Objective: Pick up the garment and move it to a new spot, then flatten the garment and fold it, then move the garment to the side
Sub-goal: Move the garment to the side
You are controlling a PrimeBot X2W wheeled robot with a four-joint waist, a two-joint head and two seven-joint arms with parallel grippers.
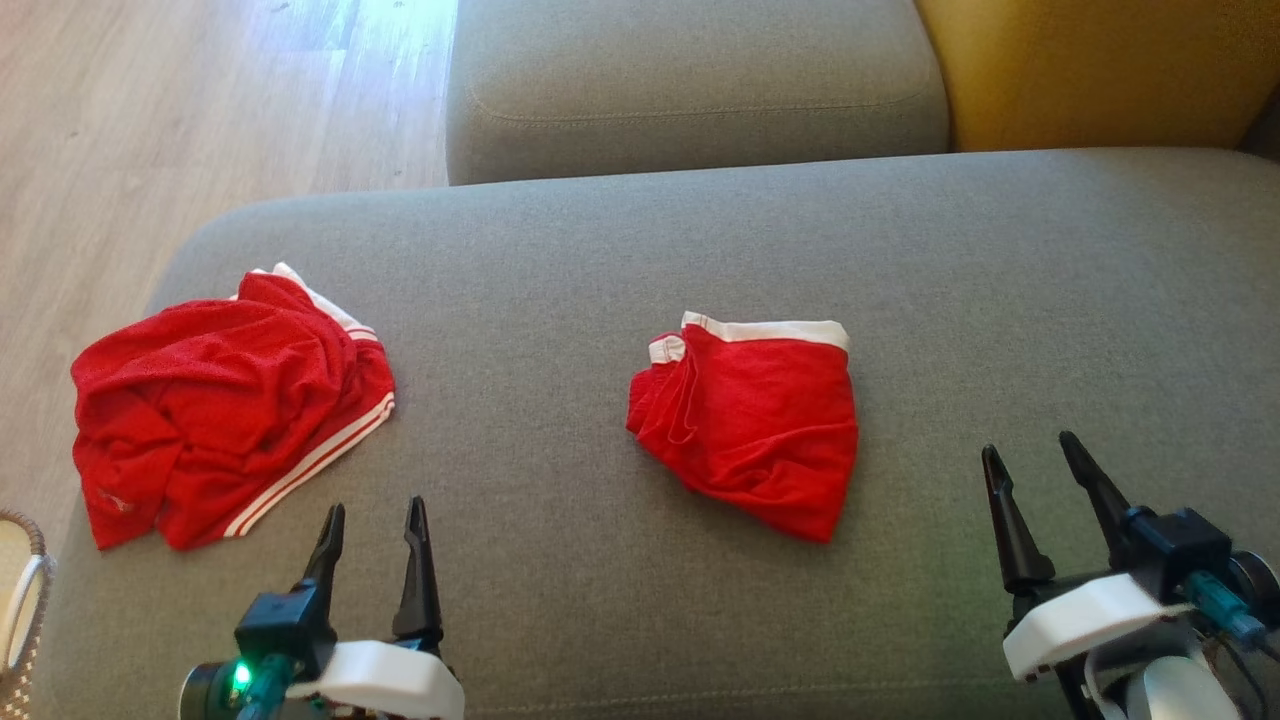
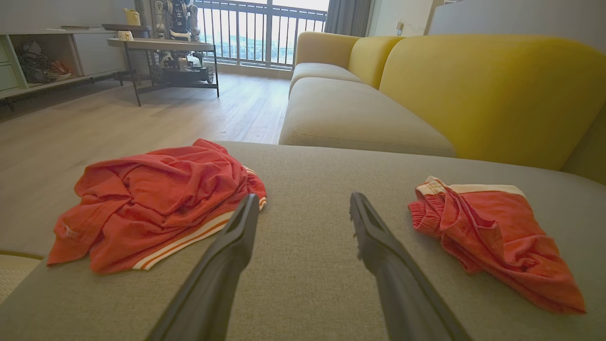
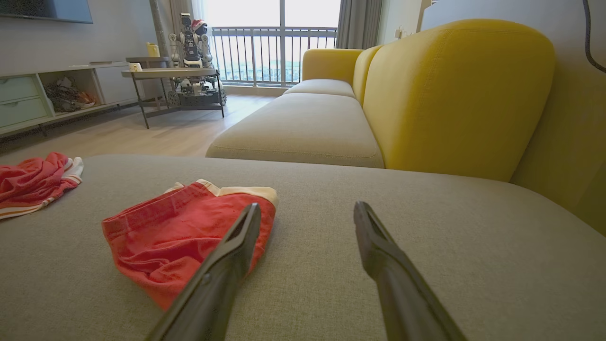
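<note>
Currently, a red folded garment [image 1: 750,420] with a white waistband lies near the middle of the grey seat cushion [image 1: 600,250]. Waistband edge faces the cushion's far side; the lower corner is bunched and points toward the near edge. Nothing touches it. Right gripper [image 1: 1029,444] is over the cushion's near edge, right of the folded garment and apart from the cloth, jaws spread wide with nothing between them. Left gripper [image 1: 375,505] is over the same near edge, left of middle, jaws likewise spread and empty. A crumpled garment [image 1: 220,420], red with white side stripes, is heaped on the cushion's left end, well apart from the folded one. Beyond the cushion's far side: a second grey cushion [image 1: 700,80] and a yellow backrest [image 1: 1100,70]. Wooden floor [image 1: 150,120] runs past the left end; a woven basket [image 1: 25,600] shows by the near-left corner.
</note>
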